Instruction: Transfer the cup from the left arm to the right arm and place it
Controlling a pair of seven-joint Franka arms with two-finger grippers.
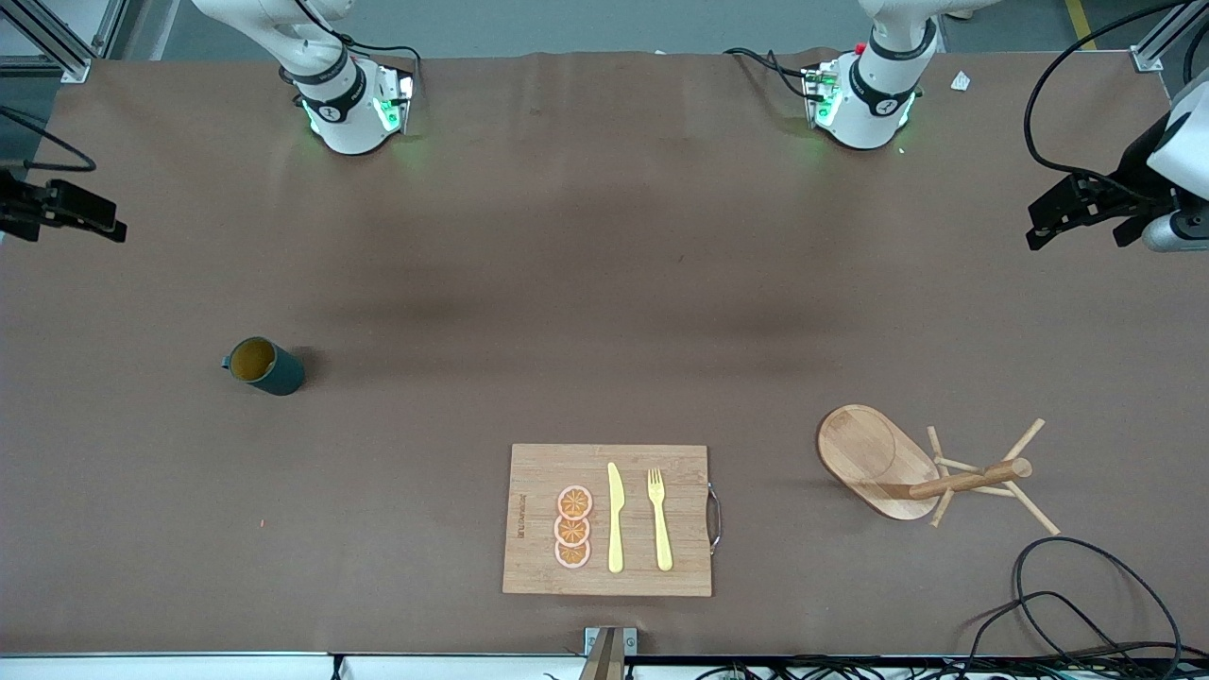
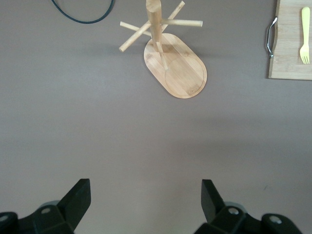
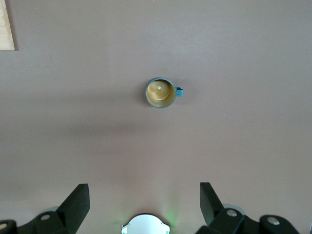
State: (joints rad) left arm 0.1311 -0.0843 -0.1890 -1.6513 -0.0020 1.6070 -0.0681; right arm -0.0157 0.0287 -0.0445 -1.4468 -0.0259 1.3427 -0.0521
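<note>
The cup is a dark teal mug with a yellowish inside. It stands upright on the brown table toward the right arm's end, its handle pointing at that end. In the right wrist view the cup shows from above, well clear of the fingers. My right gripper hangs open and empty high over that end of the table, and shows at the front view's edge. My left gripper is open and empty too, high over bare table at the left arm's end.
A wooden cutting board with orange slices, a yellow knife and a yellow fork lies near the front edge. A wooden mug tree stands toward the left arm's end. Black cables loop nearer the camera than it.
</note>
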